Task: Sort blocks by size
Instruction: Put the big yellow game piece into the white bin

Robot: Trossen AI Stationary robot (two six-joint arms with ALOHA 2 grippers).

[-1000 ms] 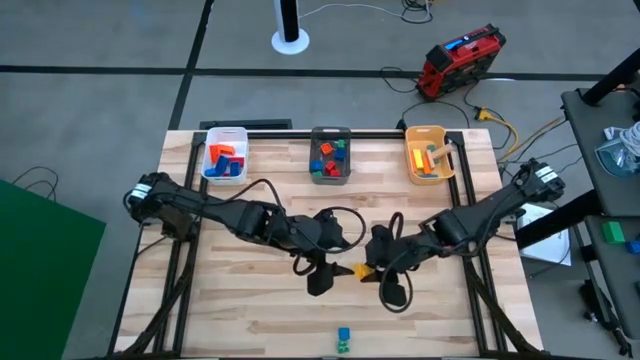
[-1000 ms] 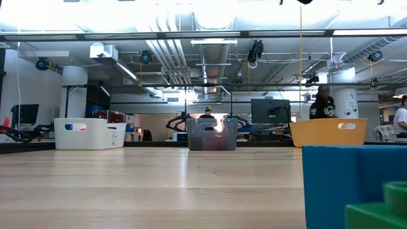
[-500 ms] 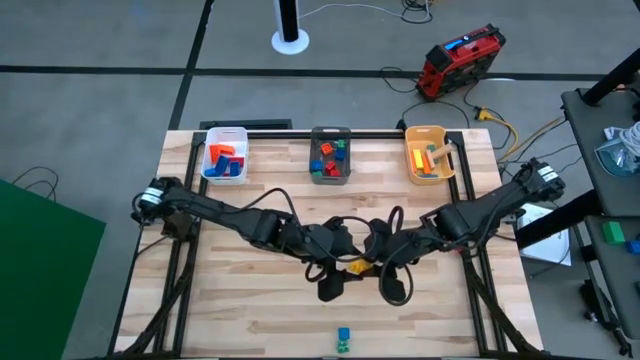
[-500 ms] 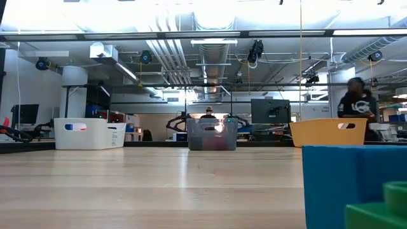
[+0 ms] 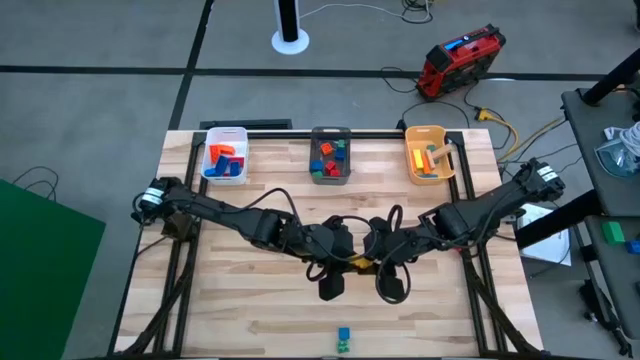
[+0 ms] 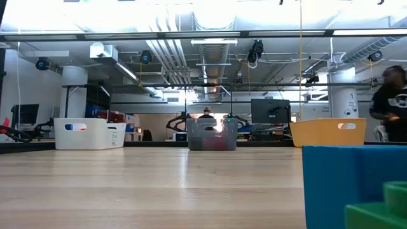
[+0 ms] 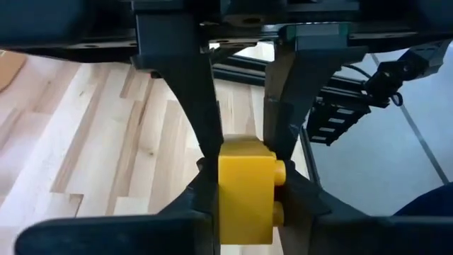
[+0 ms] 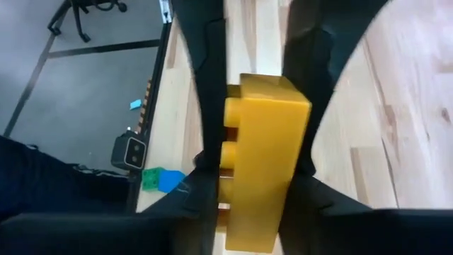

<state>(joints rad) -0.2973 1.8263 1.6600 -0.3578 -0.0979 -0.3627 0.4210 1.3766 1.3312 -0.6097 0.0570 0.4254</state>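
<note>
Both tools, left and right, clamp one yellow block between them above the table's centre.

White bin, grey bin, orange bin in row along far edge of wooden surface. Red toolbox on floor beyond. Person in background, right.

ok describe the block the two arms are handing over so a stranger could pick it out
Start at the wooden table and find where both arms meet mid-table. The yellow block sits between the left gripper and right gripper, off the surface. It is the only yellow, studded brick outside the bins.
</note>
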